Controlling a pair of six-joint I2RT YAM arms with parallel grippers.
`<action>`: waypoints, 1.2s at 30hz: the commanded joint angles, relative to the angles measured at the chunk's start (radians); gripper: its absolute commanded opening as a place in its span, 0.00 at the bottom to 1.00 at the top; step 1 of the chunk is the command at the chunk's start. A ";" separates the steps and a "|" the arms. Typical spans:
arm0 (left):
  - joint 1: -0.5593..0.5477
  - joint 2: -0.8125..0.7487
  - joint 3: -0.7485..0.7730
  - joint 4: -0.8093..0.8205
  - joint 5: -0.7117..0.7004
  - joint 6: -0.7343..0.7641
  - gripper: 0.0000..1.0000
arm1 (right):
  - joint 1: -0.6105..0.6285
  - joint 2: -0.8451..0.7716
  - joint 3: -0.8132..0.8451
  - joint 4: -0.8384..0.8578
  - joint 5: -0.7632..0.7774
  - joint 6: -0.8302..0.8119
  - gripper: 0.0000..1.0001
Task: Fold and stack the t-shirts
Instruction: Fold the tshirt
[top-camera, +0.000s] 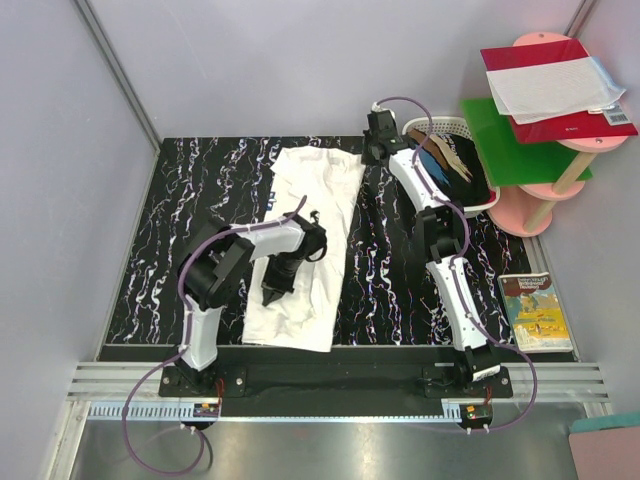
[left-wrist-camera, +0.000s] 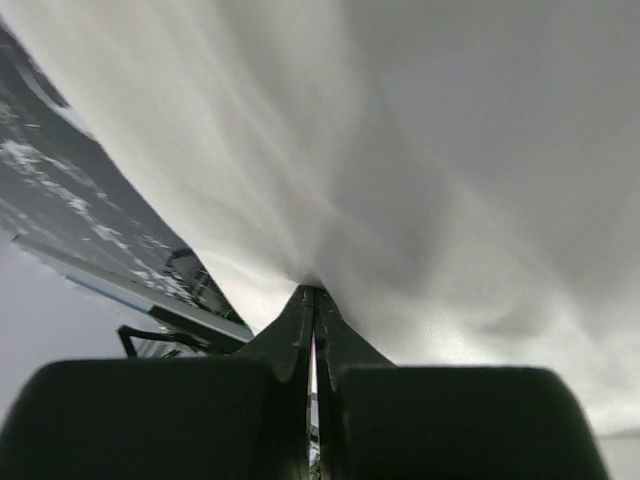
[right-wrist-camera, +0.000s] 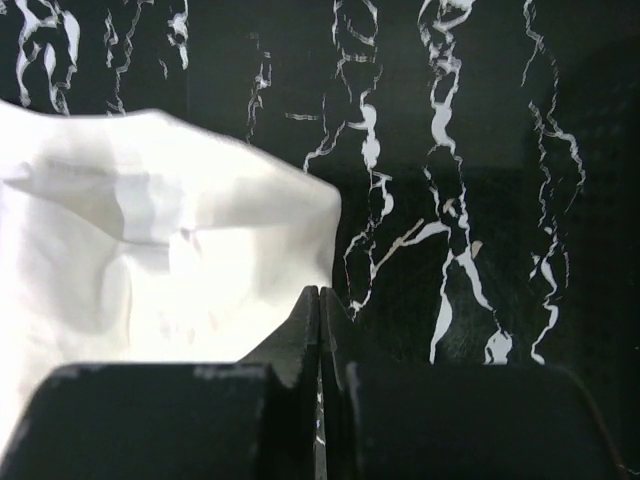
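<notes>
White cloth t-shirt (top-camera: 318, 190), partly hidden by the left arm (top-camera: 235, 255), lies along the black white-veined worktop (top-camera: 170, 230); left claw (top-camera: 271, 297) clamped on its cloth. Right claw (top-camera: 372, 152), tips together, empty, beside its far corner; grey walls (top-camera: 300, 60).

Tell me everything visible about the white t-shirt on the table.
The white t-shirt is soft, creased cloth, a small dark blue print showing at its left edge. It lies as a long strip on the black marbled table, running from far to near. The left gripper, shut, appears to pinch its near half, with cloth puckering at the tips. The right gripper, shut, sits by its far right corner; contact is unclear.
</notes>
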 joint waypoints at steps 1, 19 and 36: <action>-0.032 -0.055 0.028 0.212 0.132 -0.090 0.00 | -0.002 -0.079 -0.056 -0.009 -0.067 -0.012 0.00; 0.181 0.309 1.090 0.192 0.073 0.195 0.02 | -0.002 -0.915 -1.119 0.280 -0.204 0.047 0.00; 0.366 -0.236 0.132 0.713 0.519 0.077 0.99 | 0.000 -1.328 -1.736 0.500 -0.356 0.119 0.28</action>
